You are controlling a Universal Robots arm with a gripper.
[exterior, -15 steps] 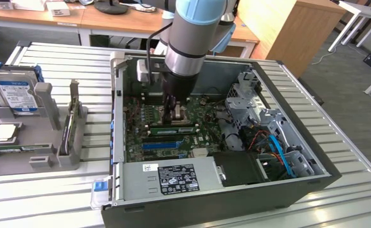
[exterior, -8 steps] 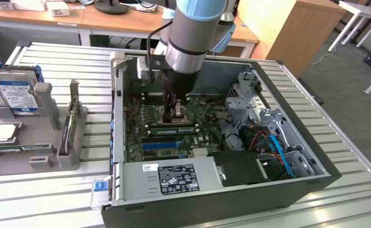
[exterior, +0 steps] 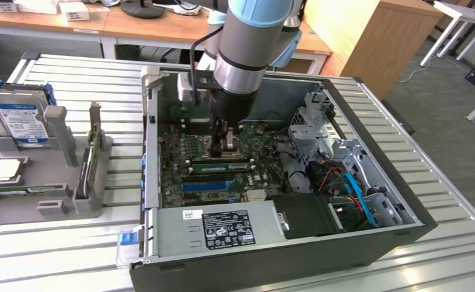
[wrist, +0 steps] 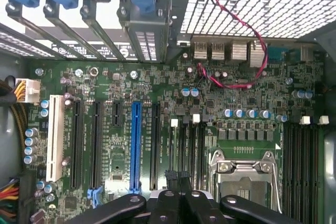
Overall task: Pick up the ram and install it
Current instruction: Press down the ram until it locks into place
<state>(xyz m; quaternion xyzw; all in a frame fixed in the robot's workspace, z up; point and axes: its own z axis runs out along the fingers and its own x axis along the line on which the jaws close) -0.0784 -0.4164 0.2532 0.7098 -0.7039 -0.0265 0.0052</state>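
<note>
While lowered inside the open computer case [exterior: 399,234], the gripper [exterior: 219,141] stands with fingers pressed together over the motherboard [wrist: 105,87], just above the ram [exterior: 219,165], which lies flat in a slot beside the CPU socket [wrist: 245,169]; beyond, the blue expansion slot [wrist: 135,145] and rear ports [wrist: 226,50].

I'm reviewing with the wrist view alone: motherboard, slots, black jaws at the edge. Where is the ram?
Observer: A green stick, the ram, lies along a slot on the motherboard, just under the gripper.
Operator: Is it held?
Observer: The arm reaches straight down into the open case. The jaws are shut, and I cannot tell whether they touch the ram.
Operator: Is there anything outside the case?
Observer: A grey fixture on the exterior view's left holds a hard drive.
</note>
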